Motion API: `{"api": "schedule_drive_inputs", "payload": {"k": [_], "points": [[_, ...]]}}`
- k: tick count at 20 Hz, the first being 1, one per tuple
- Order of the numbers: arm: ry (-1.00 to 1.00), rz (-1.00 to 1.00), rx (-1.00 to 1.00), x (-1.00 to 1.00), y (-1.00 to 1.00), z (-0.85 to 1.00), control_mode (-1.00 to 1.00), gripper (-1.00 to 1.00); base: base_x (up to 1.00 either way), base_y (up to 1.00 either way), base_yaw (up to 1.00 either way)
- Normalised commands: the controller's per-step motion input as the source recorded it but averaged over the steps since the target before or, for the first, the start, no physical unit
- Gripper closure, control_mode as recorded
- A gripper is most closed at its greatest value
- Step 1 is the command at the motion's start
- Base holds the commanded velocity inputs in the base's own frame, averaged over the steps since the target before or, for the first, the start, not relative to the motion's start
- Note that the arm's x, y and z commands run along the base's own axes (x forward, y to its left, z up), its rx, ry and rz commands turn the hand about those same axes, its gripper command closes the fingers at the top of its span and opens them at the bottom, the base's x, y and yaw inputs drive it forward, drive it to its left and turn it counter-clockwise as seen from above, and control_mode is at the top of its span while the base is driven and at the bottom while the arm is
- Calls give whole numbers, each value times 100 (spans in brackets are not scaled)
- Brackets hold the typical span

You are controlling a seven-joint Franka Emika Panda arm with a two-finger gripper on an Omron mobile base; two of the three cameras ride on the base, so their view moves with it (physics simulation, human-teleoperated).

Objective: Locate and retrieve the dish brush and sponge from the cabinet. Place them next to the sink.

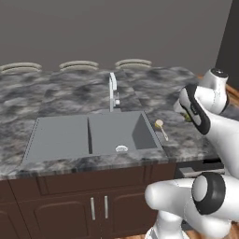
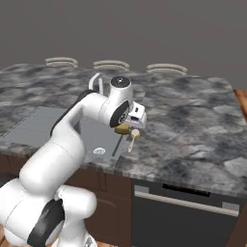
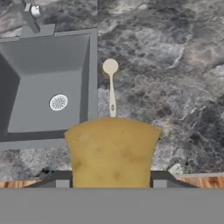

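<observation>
My gripper [image 3: 111,180] is shut on the sponge [image 3: 112,151], a yellow-olive block that hangs a little above the grey marbled counter [image 2: 193,120], just right of the sink [image 3: 48,87]. From the right base, the sponge [image 2: 122,128] shows under the hand [image 2: 126,123]. The dish brush [image 3: 111,85] lies flat on the stone beside the sink's right rim, with its cream head pointing away from me. It also lies there in both base views, dish brush [image 1: 161,127] and dish brush [image 2: 133,136]. The cabinet is in view under the sink.
A slim silver faucet [image 1: 112,91] stands behind the sink [image 1: 60,137]. Three round pale discs [image 1: 78,65] line the counter's far edge. Brown base doors [image 1: 98,205] sit under the sink, and a dark dishwasher front [image 2: 183,202] is to their right.
</observation>
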Motion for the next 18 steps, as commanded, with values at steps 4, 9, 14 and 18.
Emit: {"api": "schedule_drive_inputs", "payload": {"k": [4, 9, 14, 18], "points": [[8, 8, 2, 70, -36, -26, -100, 100, 0, 0, 0], [24, 6, -1, 70, -31, -31, -100, 100, 0, 0, 0], [20, 4, 0, 53, -3, -54, -100, 100, 0, 0, 0], [6, 7, 1, 42, 0, -79, -100, 100, 0, 0, 0]]}}
